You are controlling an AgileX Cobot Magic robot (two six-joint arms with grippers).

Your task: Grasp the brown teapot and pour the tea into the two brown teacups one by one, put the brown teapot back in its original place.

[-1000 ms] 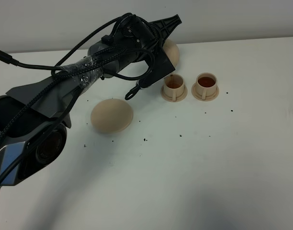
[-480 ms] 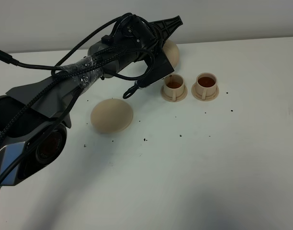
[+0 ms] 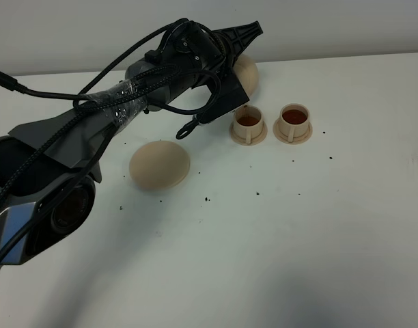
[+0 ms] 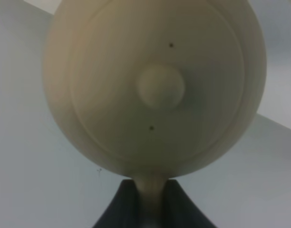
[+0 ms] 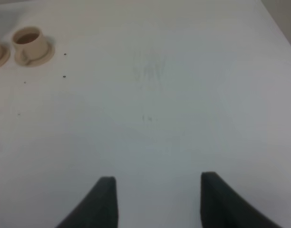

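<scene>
Exterior high view: the left arm reaches from the lower left toward the upper centre of the frame, its left pincer [image 3: 244, 42] holding the brown teapot [image 3: 246, 72] above the desk [image 3: 277, 232]. Only a beige curve of the pot shows behind the arm, just up-left of the left teacup [image 3: 248, 124]. The right teacup [image 3: 294, 121] stands beside it, apart; both sit on small saucers and hold reddish-brown tea [image 3: 294, 117]. The empty round saucer [image 3: 160, 165] lies at centre left, well apart from the pot.

Left wrist view: the teapot's lid [image 4: 157, 85] and knob face the camera; its handle [image 4: 150, 190] is clamped between the two dark fingers [image 4: 118, 209]. Spout direction cannot be told.

Right wrist view: the right pincer [image 5: 157, 199] is spread, empty, over bare desk.
</scene>
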